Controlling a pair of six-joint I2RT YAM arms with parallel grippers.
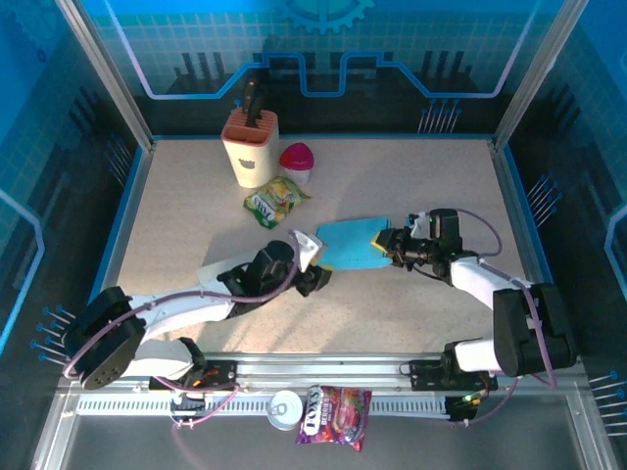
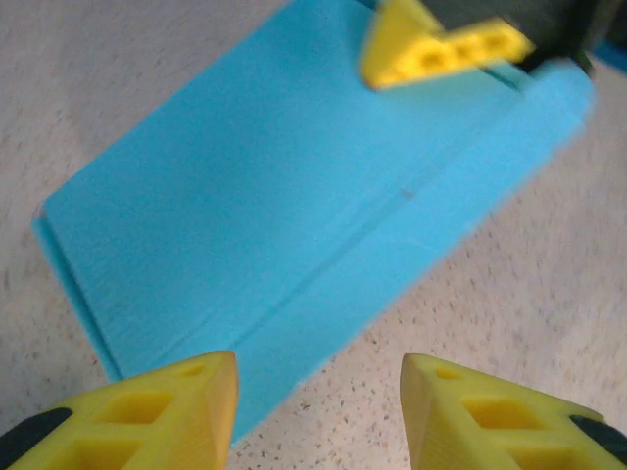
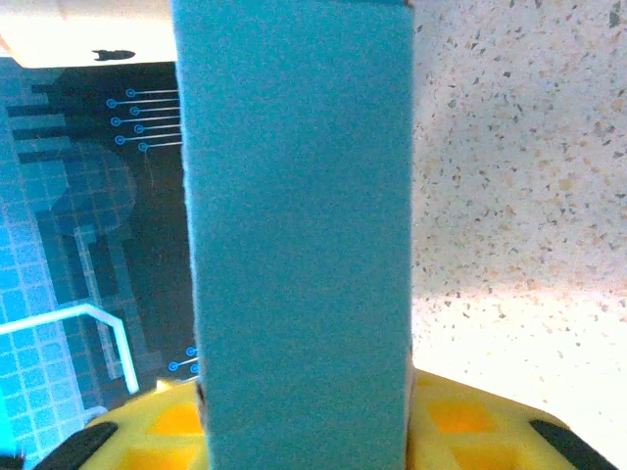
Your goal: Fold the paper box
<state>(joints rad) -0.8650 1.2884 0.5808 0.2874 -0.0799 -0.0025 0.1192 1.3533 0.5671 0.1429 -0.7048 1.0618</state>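
Nearest, yellow fingers (image 2: 186,406) of left gripper (image 2: 318,392) spread apart, empty, just short of flat blue paper box (image 2: 284,196), blurred. Held up above mid-table (image 1: 431,186); 3 o'clock edge clamped and partly hidden in right gripper (image 1: 390,242). Toward 11 o'clock, knife block (image 1: 251,147), snack pouch (image 1: 275,201).

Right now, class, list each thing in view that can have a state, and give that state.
paper box: held in the air, flat, unfolded
right gripper: shut on the box's edge
left gripper: open, empty, at the box's edge
knife block: upright, knife in it
pink cup: lid on
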